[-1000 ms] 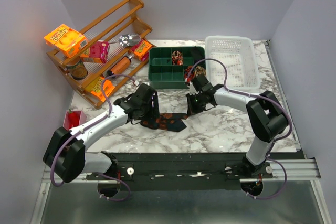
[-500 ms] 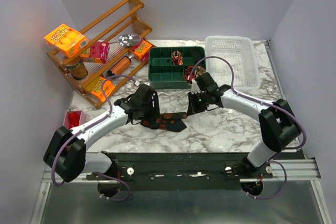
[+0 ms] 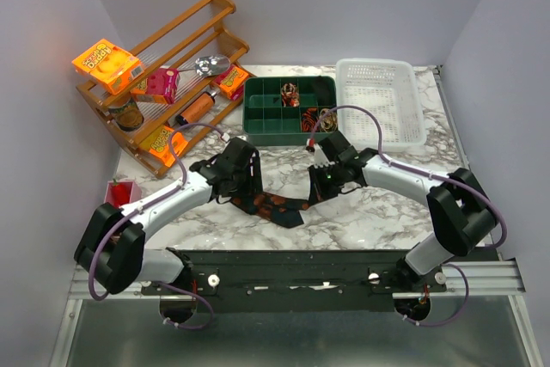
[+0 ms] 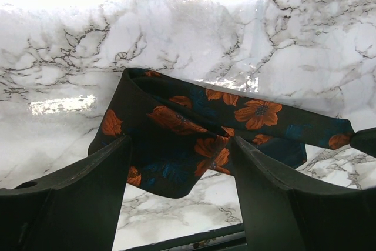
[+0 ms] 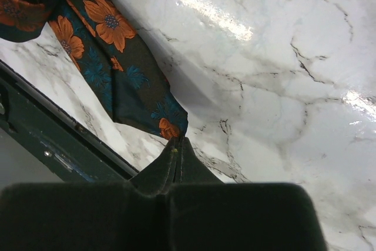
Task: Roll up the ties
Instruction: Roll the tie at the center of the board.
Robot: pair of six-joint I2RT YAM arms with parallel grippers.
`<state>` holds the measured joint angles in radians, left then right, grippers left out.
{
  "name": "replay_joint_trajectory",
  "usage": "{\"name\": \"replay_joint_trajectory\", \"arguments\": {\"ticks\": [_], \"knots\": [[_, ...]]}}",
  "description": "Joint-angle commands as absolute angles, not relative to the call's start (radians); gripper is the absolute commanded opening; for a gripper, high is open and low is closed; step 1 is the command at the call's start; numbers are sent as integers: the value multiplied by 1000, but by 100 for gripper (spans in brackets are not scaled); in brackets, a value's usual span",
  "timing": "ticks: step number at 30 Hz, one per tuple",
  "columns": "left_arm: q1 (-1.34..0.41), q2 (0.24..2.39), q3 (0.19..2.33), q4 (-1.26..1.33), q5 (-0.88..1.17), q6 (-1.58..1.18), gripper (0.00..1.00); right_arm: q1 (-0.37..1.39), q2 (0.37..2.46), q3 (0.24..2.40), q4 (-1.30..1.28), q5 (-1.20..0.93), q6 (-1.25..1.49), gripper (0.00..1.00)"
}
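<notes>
A dark tie with orange flowers (image 3: 273, 205) lies on the marble table between my two grippers. My left gripper (image 3: 244, 185) is open; its jaws straddle the tie's folded wide end (image 4: 194, 139) without closing on it, as the left wrist view (image 4: 181, 145) shows. My right gripper (image 3: 320, 188) is shut on the tie's other end, pinching its tip (image 5: 170, 127) between the closed fingertips in the right wrist view (image 5: 177, 143). A rolled tie (image 3: 290, 92) sits as a small coil in the green organizer (image 3: 251, 118).
A white basket (image 3: 380, 100) stands at the back right. A wooden rack (image 3: 176, 58) with orange snack packets and cans stands at the back left. A red holder (image 3: 120, 192) is at the left edge. A black rail (image 3: 301, 259) runs along the table's near edge.
My right gripper has moved toward the near edge and a little right with the tie's end in it, drawing the tie that way. The left gripper has barely moved.
</notes>
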<state>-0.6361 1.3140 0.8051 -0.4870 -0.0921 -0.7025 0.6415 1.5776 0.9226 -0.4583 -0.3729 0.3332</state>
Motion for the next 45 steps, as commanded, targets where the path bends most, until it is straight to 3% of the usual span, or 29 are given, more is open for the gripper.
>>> {"name": "replay_joint_trajectory", "arguments": {"ticks": [1,9,16,19,29,45], "knots": [[-641,1290,798,-474,-93,-703,76,649,1563,936,-477,-388,345,1],[-797,1216,868,-552,-183,-710,62,649,1597,925,-469,-379,341,1],[-948,1295,831,-453,-156,-772,10,649,1608,922,-463,-380,344,1],[-1000,1364,831,-440,-182,-788,0,649,1606,922,-463,-380,345,1],[-1042,1546,835,-410,-241,-795,0,649,1580,911,-468,-388,350,1],[-1042,1640,851,-345,-230,-804,0,655,1540,842,-482,-408,360,1]]}}
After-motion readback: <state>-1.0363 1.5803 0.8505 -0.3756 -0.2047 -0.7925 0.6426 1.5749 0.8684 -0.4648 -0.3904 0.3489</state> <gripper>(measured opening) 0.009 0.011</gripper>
